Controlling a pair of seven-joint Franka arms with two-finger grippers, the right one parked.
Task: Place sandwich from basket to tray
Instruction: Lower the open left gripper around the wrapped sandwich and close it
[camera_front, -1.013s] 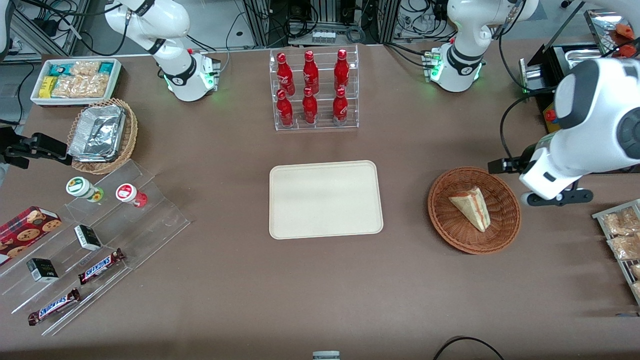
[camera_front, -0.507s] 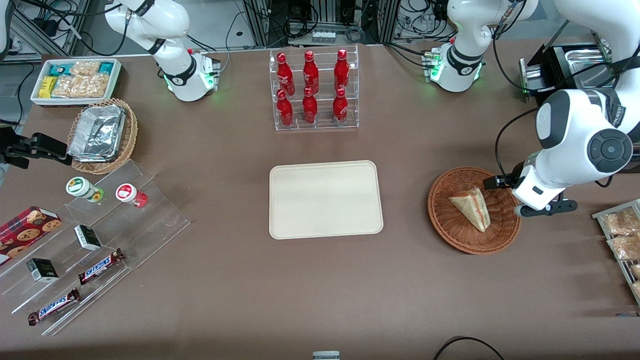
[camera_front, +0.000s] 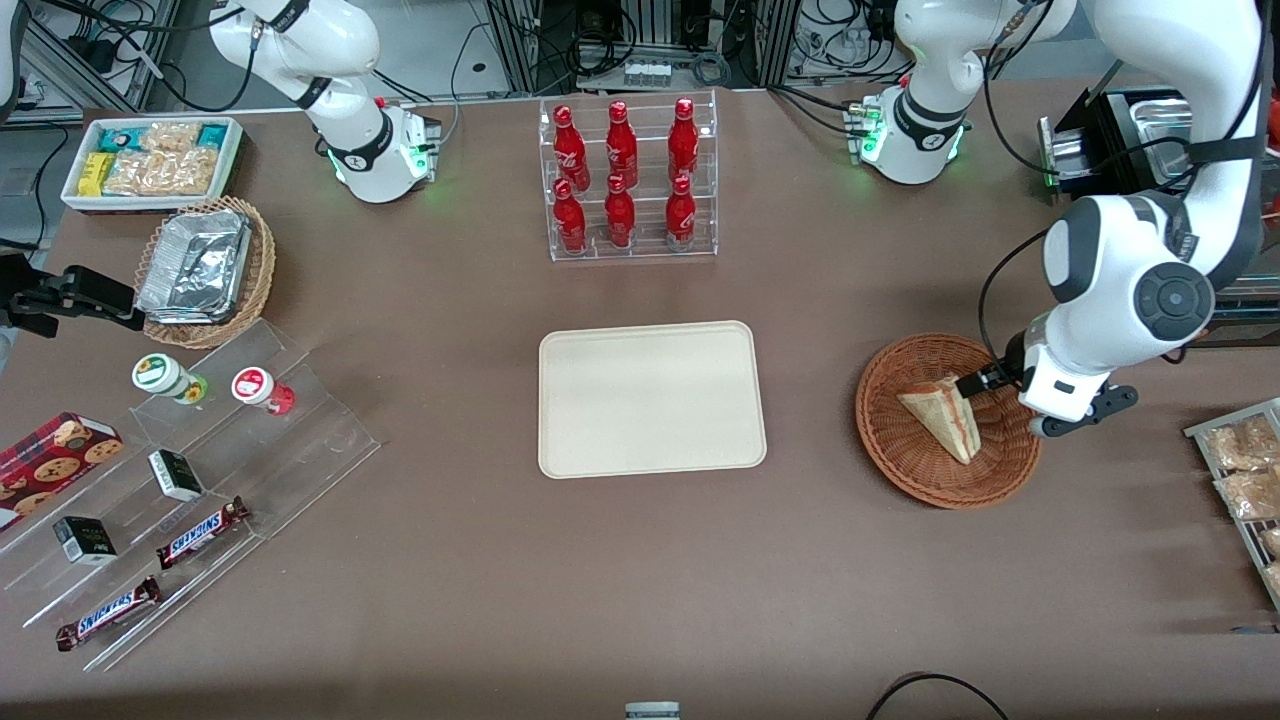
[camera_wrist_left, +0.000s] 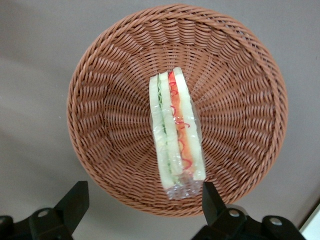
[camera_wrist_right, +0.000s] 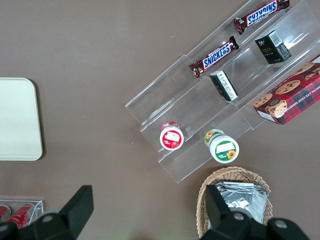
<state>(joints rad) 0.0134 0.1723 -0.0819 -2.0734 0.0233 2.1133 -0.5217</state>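
The robot's hand (camera_wrist_left: 142, 205) hovers above the basket (camera_front: 905, 460) with fingers (camera_wrist_left: 75, 200) spread wide, touching nothing, as the sandwich (camera_wrist_left: 176, 132) lies in the basket's middle, directly beneath the hand, well apart from the tray (camera_front: 650, 398) on the surface.

A brown table (camera_front: 450, 600) fills the scene under even light. Past its top edge stand metal frames (camera_front: 640, 30) and tangled black cables (camera_front: 590, 45).
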